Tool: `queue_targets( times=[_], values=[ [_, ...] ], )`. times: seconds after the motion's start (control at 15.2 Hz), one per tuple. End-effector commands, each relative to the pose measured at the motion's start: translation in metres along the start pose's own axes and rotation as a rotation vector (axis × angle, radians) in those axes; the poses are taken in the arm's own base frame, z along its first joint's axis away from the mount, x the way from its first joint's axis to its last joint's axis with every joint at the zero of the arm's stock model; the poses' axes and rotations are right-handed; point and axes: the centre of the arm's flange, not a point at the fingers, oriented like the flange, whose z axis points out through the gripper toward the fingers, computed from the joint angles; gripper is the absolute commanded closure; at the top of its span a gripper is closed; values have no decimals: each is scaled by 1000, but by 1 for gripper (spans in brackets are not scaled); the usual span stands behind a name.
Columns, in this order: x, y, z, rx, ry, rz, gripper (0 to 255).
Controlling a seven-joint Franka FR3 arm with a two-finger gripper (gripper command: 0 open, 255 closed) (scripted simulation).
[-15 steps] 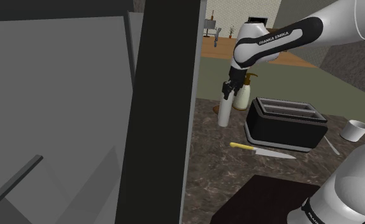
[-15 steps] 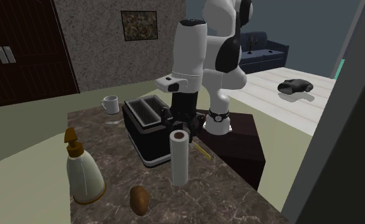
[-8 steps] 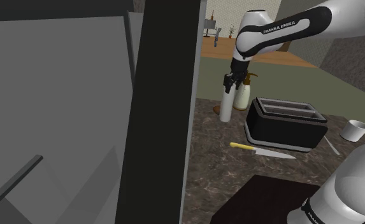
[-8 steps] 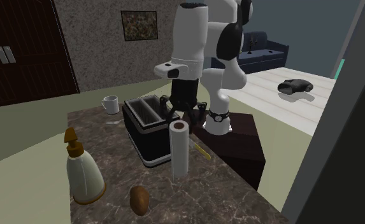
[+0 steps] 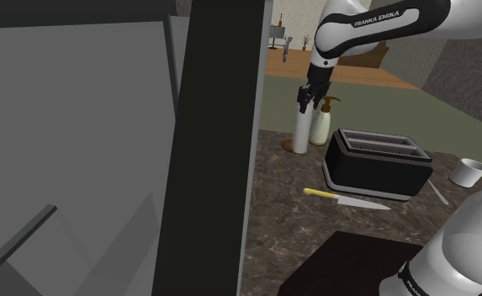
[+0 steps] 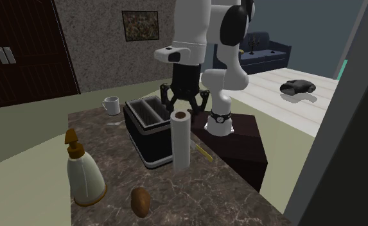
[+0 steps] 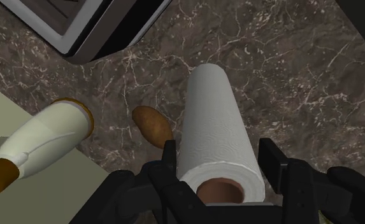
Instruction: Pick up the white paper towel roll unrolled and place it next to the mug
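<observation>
Over the bench [image 6: 195, 192], well apart from the mug [image 6: 112, 104]: jaws clamped on the paper towel roll [image 7: 216, 121].
The jaws stand narrowed to the roll's width, a black finger pressed on each side of its upright top by the brown cardboard core. The grasp looks done, though I cannot tell if the base is off the bench. The carry past the boxy black toaster [image 6: 147, 128] to the mug is left. The roll is a white, dimpled, soft cylinder on dark, pale-veined stone.
</observation>
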Motion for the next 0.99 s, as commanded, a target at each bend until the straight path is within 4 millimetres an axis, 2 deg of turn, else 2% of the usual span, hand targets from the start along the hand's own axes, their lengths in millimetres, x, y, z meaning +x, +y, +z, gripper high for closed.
queue_targets(
  times=[0.0,0.92],
  values=[
    [0,1,-11,0,0,0,255],
    [8,6,-85,0,0,0,255]
  ],
)
